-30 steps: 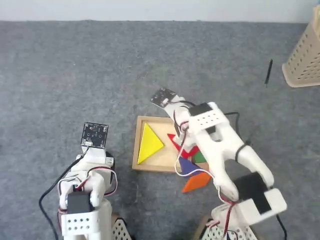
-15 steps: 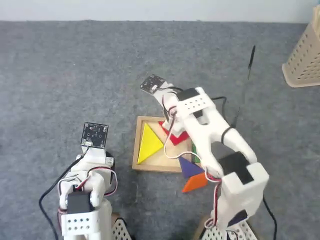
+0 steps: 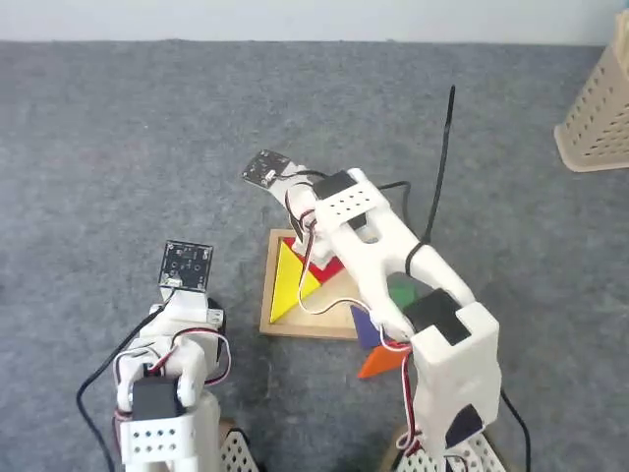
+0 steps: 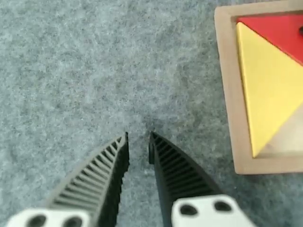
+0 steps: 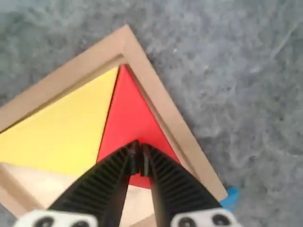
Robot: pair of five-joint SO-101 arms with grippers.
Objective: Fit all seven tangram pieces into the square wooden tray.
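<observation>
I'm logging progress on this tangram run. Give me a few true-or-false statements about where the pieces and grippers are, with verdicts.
1. The yellow triangle lies inside the wooden tray. True.
2. The red triangle lies outside the tray. False: it sits in the tray, edge to edge with the yellow triangle, filling a corner.
3. The orange piece is in the tray. False: it lies on the carpet beside the tray.
4. The right gripper is over the red triangle, jaws shut. True.
5. The left gripper holds a piece. False: it holds nothing, over bare carpet beside the tray.
</observation>
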